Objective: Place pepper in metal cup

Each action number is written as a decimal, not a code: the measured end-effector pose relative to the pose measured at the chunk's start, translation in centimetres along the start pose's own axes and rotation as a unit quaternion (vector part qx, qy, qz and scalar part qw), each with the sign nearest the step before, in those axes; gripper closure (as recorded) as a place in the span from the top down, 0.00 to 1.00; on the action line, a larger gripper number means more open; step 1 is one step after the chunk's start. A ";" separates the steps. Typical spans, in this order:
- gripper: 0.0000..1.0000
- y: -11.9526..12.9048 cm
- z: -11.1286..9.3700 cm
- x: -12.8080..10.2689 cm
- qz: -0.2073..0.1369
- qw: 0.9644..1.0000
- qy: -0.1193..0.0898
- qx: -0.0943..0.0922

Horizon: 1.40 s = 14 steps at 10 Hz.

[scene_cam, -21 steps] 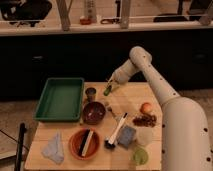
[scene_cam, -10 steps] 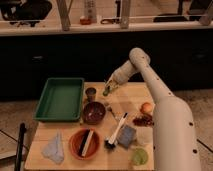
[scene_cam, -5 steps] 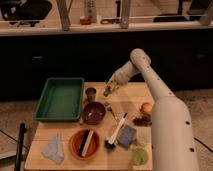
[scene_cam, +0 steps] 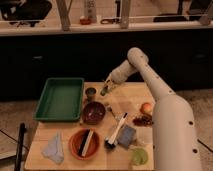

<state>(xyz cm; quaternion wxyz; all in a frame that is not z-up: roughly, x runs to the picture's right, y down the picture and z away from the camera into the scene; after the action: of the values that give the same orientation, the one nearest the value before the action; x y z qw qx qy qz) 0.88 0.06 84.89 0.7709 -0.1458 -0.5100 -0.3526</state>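
Note:
The small grey metal cup (scene_cam: 90, 93) stands on the wooden table (scene_cam: 125, 97), between the green tray and my gripper. My gripper (scene_cam: 106, 89) hangs at the end of the white arm, just right of the cup and well above the table. A small dark green pepper (scene_cam: 104, 92) shows at its tips, and the gripper looks shut on it. The pepper is beside the cup's right rim, not inside it.
A green tray (scene_cam: 60, 98) lies at the left. A dark maroon bowl (scene_cam: 93, 112) sits in front of the cup. An orange bowl (scene_cam: 85, 143), a blue cloth (scene_cam: 53, 148), a brush (scene_cam: 117, 131), a grey sponge (scene_cam: 126, 136), an orange-red fruit (scene_cam: 146, 108) and a pale green lump (scene_cam: 140, 156) fill the front.
My gripper has moved a little left and down with the pepper, closer to the metal cup. Nothing else on the table moved.

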 end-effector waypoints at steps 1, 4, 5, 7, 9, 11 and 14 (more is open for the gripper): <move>0.00 -0.4 0.1 -0.3 0.007 1.000 0.002 0.002; 0.00 -1.4 0.8 -1.1 0.034 0.999 -0.005 0.009; 0.00 -1.8 1.1 -1.5 0.046 0.999 -0.011 0.011; 0.00 -2.6 1.5 -2.4 0.063 0.998 -0.026 0.009; 0.00 -3.3 2.0 -3.0 0.074 0.996 -0.041 0.003; 0.00 -3.9 2.3 -3.6 0.083 0.995 -0.057 -0.007; 0.00 -4.9 3.2 -4.1 0.097 0.992 -0.082 -0.017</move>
<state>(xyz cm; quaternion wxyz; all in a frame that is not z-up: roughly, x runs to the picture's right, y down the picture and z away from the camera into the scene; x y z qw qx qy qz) -5.67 0.11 82.01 0.7547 -0.2362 -0.5487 -0.2713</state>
